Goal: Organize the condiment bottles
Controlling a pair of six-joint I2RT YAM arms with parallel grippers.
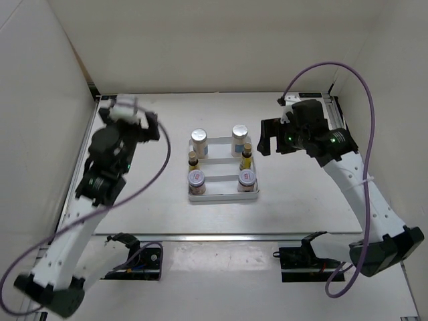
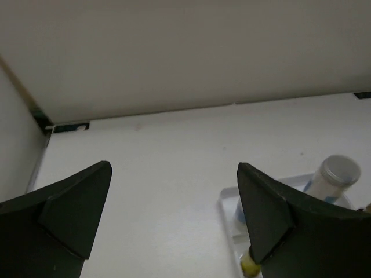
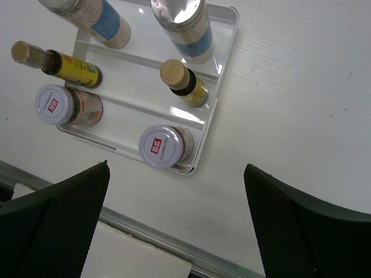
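Condiment bottles (image 1: pixel 246 158): all six standing upright in the white tray (image 1: pixel 223 198), two columns by three rows, in the middle of the table (image 1: pixel 301 200)
Tray layout: flat and ribbed, split into three cross strips, one pair of bottles to each strip
Far row: the two tall white bottles (image 1: pixel 199 142), silver caps and bluish labels, one at each end of the strip
Middle row: the two amber bottles (image 1: pixel 193 161), slim, one at each end, right behind the jars
Near row: the two squat jars (image 1: pixel 196 179), silver lids with a red mark, one at each front corner
Left gripper (image 2: pixel 174 169): jaws spread wide, mostly bare table showing between them; it hangs over the far-left part of the table, well apart from the tray
Left wrist view: one tall white bottle peeks out at the right, beyond the right-hand finger (image 2: pixel 278 220); a corner of the tray shows just inside that finger, at the gap's edge
Right gripper (image 3: pixel 177 168): jaws wide apart too, gripping nothing; raised close off the tray's right side, level with the far row
Right wrist view: looking down on the whole tray; the nearest squat jar sits in line with the gap, the other five further off, three of them to the left
Contact: neither gripper touches a bottle or the tray
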